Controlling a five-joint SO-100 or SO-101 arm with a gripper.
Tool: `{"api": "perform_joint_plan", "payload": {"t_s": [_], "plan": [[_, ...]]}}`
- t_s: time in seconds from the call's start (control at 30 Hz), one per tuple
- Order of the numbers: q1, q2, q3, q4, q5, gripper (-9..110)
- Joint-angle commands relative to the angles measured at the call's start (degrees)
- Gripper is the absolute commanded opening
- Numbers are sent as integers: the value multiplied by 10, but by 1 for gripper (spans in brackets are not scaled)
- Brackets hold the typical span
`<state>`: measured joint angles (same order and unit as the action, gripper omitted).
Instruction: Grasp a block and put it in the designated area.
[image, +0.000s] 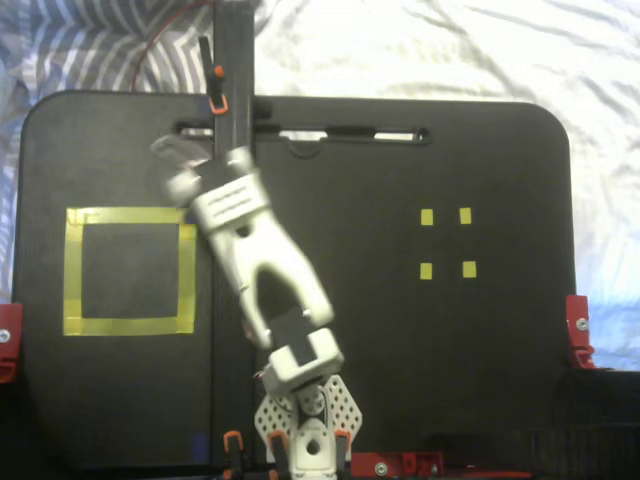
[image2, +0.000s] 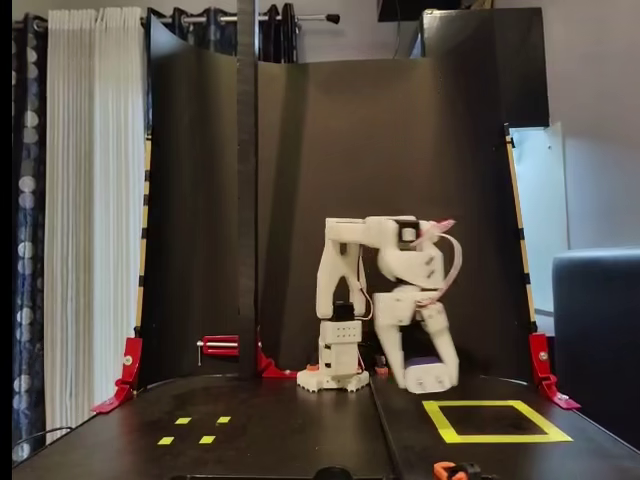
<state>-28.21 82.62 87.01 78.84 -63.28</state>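
Block (image2: 424, 361) dark between pincer (image2: 430, 376) fingers, gripped, above table (image: 400, 350); yellow tape square (image: 130, 271) empty, near pincer

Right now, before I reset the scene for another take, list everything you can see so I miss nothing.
board: one, black, under everything
designated area: one, yellow tape outline, left side in the top-down fixed view
small tape squares: four, yellow, right side in that view
post: one, black, upright at the far edge
red clamps: three, two on the board's side edges and one by the arm's base
backdrop: one, black, behind the arm
curtain: one, white, left in the front fixed view
block: one, dark blue, blurred, apparently in the gripper
arm: one, white, leaning toward the designated area
gripper: one, white, seemingly shut on the block
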Motion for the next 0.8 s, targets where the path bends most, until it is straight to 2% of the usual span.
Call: {"api": "perform_joint_plan", "payload": {"t_s": [0.0,0.4,0.77], "plan": [[-33,34,3,3,25,23],[-160,34,36,-5,119,23],[-183,11,50,-35,138,23]]}}
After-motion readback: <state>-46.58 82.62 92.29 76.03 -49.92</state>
